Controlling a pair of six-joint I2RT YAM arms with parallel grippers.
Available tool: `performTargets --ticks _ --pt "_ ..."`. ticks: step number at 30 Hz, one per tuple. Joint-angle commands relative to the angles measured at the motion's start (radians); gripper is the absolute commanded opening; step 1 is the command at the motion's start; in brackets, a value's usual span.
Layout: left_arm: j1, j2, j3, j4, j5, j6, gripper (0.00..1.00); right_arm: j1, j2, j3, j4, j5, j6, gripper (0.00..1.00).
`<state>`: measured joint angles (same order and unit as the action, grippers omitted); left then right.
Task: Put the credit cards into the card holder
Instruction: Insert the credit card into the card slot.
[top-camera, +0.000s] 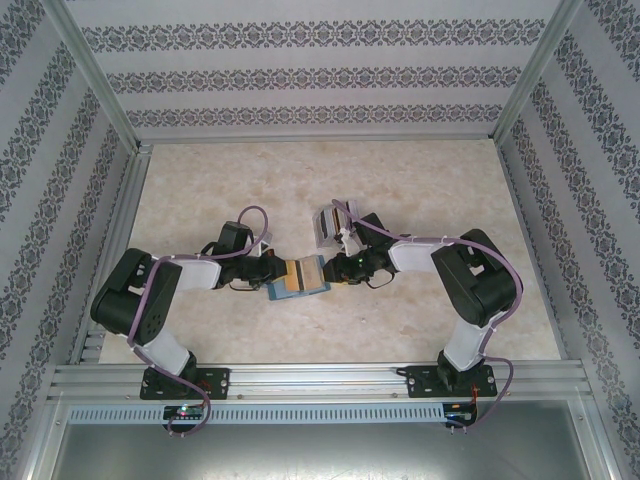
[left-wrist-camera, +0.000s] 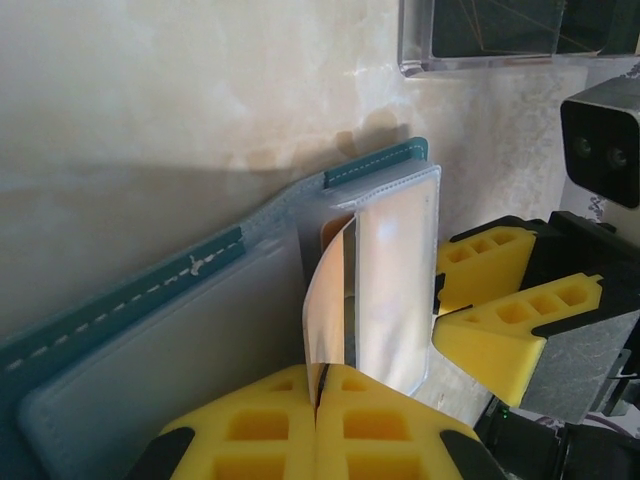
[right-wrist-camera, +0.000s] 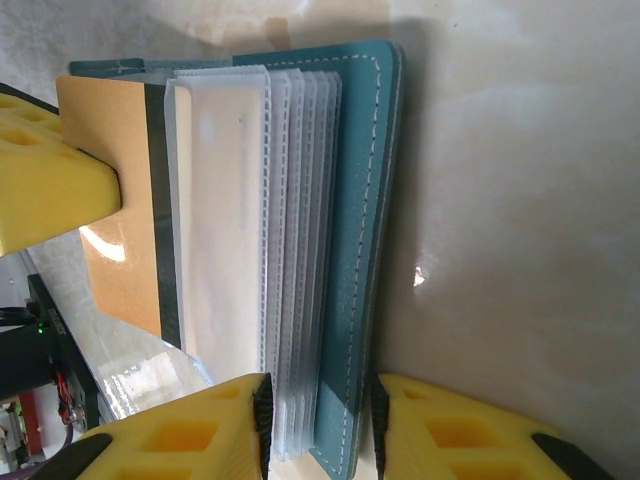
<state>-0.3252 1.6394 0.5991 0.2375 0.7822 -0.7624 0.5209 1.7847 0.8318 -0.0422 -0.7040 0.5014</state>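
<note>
Holder (right-wrist-camera: 360, 200) lies open on the marbled bench (top-camera: 400, 180), mid-way between the two arms, teal cover down and a stack of clear sleeves fanned upward. Right jaws are clamped on the holder's near end, with one finger (right-wrist-camera: 230, 430) against the sleeve stack and the other outside the teal cover, so sleeves and cover are both pinched between them. Left jaws are clenched on an orange-brown card (right-wrist-camera: 108, 210) with a dark stripe along one long side. In the right wrist view one left finger (right-wrist-camera: 45, 190) covers the card's outer edge. The card's striped edge meets the mouth of the foremost sleeve, but whether it has entered the pocket or only rests on it cannot be told. From the left wrist the card stands on edge and looks slightly bowed, glossy face catching light, with the sleeve's white-glared face just beside it. The right fingers (left-wrist-camera: 490, 265) sit close against the holder's end, right next to the card's path, and the two arms' fingertips are near each other. A clear slotted rack (left-wrist-camera: 490, 35) stands on the bench just beyond the holder, on the right arm's side, apart from it, with dark shapes behind its wall. Patterned walls close in the bench on three sides.
</note>
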Motion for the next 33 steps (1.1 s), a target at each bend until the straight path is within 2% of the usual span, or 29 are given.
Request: performTargets --ticks 1,7,17,20,23,26,30,33 --pt "0.003 0.03 -0.019 -0.01 -0.02 0.02 0.0 0.016 0.035 0.015 0.021 -0.012 0.002 0.35" --pt "-0.009 0.037 -0.03 0.034 -0.033 -0.021 0.0 0.028 0.05 0.029 0.017 -0.015 0.002 0.35" --pt "-0.051 0.023 -0.014 -0.015 -0.081 -0.037 0.0 0.03 0.05 0.027 0.019 -0.014 0.004 0.35" --pt "-0.065 0.019 0.002 -0.046 -0.094 -0.035 0.04 0.029 0.049 0.027 0.019 -0.014 0.004 0.35" --pt "-0.077 0.019 0.024 -0.083 -0.106 -0.026 0.09 0.029 0.047 0.027 0.019 -0.014 0.003 0.35" --pt "-0.08 0.009 0.046 -0.137 -0.115 -0.008 0.19 0.029 0.047 0.025 0.018 -0.013 0.001 0.35" --pt "-0.08 -0.04 0.095 -0.3 -0.175 0.052 0.36 0.029 0.05 0.021 0.018 -0.015 -0.004 0.35" --pt "-0.08 -0.085 0.128 -0.416 -0.222 0.094 0.41 0.03 0.054 0.023 0.018 -0.016 -0.004 0.35"
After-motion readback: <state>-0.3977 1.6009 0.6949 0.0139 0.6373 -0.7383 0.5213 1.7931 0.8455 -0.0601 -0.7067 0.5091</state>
